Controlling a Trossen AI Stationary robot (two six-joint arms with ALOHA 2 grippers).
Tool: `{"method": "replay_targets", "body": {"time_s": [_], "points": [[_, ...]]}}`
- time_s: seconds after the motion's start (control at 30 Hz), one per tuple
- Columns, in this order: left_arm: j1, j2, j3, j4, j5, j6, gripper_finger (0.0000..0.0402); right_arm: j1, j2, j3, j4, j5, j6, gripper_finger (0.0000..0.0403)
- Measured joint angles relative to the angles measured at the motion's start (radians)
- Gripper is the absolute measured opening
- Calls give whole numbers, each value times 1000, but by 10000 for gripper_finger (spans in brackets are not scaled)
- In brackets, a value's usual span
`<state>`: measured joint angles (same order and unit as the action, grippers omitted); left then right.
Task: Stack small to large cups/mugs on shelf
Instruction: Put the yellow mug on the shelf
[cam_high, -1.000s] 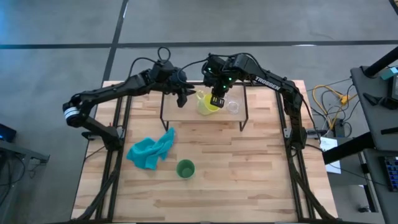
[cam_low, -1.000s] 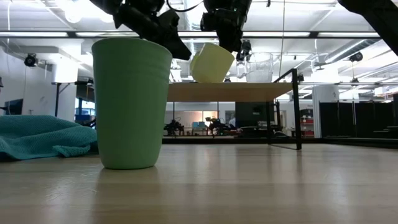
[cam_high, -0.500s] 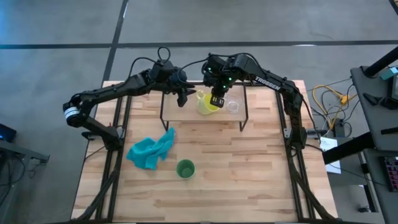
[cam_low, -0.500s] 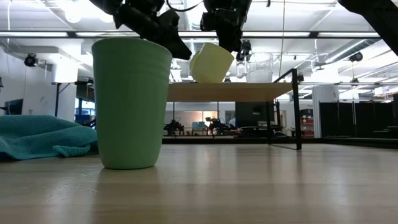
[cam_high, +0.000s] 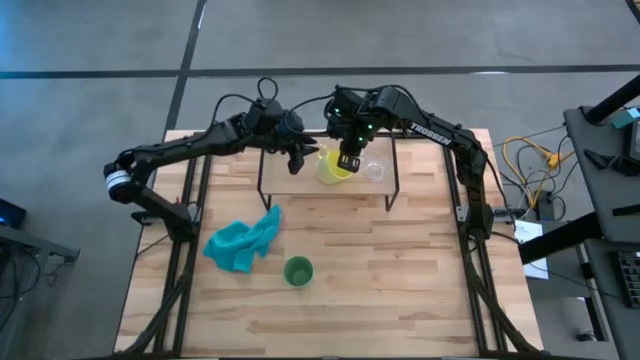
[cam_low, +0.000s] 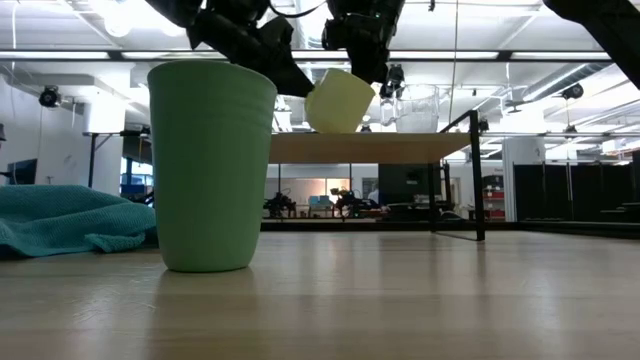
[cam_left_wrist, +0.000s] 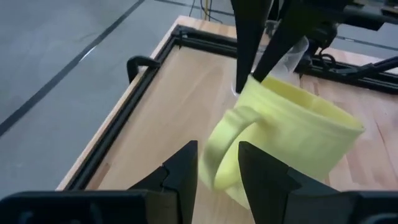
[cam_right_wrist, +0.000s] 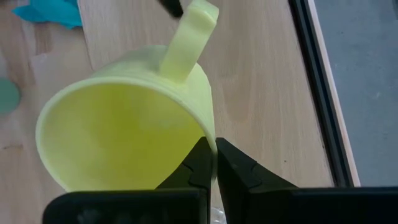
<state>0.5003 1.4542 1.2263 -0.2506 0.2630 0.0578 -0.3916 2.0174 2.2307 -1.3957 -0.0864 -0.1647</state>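
Above the shelf (cam_high: 300, 185), pale yellow mug (cam_high: 333, 168) tilted, rim pinched by right pincer (cam_high: 347, 165), left pincer (cam_left_wrist: 217, 165) parted around its handle, apparently untouching.

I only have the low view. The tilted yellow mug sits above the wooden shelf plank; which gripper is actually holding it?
Observer: The right gripper pinches the yellow handled mug's rim, one finger inside, one outside.
Operator: And the left one?
Observer: The left gripper is open, its fingers either side of the mug's handle, not closed on it.
Operator: Where's the glass cup relative to the mug?
Observer: The small clear glass cup stands on the shelf beside the mug, toward the right arm's side.
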Motion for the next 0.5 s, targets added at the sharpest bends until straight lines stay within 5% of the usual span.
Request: {"method": "replay_targets", "body": {"time_s": [0.5], "points": [[-9, 19, 3, 12, -1, 1, 78, 0, -1, 0, -4, -2, 0, 9]]}}
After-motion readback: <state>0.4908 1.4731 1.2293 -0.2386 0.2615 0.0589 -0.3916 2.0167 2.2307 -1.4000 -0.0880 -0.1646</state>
